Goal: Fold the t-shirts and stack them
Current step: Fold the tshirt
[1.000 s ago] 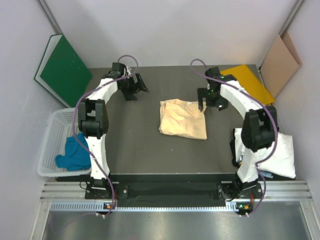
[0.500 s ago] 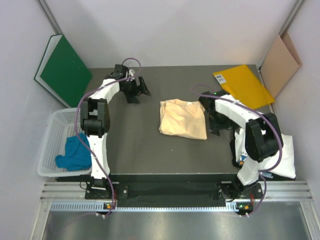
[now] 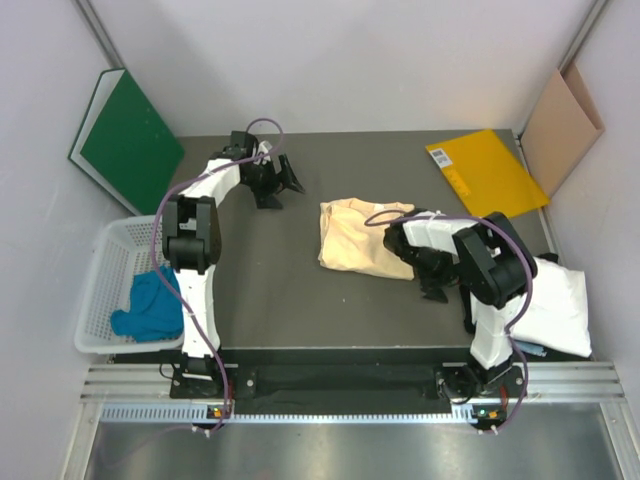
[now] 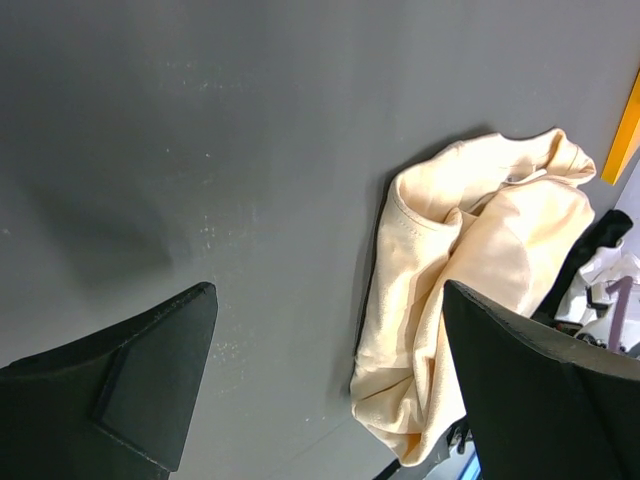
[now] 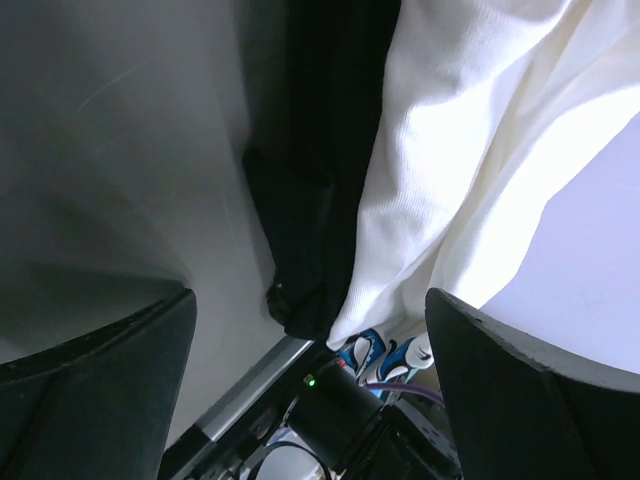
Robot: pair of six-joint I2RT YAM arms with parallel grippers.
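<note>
Overhead view with two wrist views, listed from largest item to smallest. Clock directions were read from the centre of the overhead view, with 12 o'clock at the far wall.

We saw a dark grey tabletop (image 3: 270, 300) filling the middle of the scene. A green board (image 3: 130, 140) leaned against the wall at 10 o'clock. A white t-shirt (image 3: 555, 305) lay bunched at 4 o'clock, hanging over the tabletop's right edge; the right wrist view showed its ribbed folds (image 5: 450, 150). A white basket (image 3: 105, 270) stood off the left edge at 8 o'clock. A peach t-shirt (image 3: 355, 235) lay folded into a rough rectangle near the centre, and it also appeared in the left wrist view (image 4: 470, 260). A yellow folder (image 3: 487, 170) lay flat at 2 o'clock, with a cardboard sheet (image 3: 560, 125) propped against the wall beyond it. A teal t-shirt (image 3: 150, 305) sat heaped inside the basket.

The left end effector (image 3: 275, 180) hung at 11 o'clock, well apart from the peach t-shirt. Its fingers were spread wide and held nothing (image 4: 328, 300). The right end effector (image 3: 432, 282) sat between the peach and white t-shirts, its fingers likewise wide apart and empty (image 5: 310, 300).
</note>
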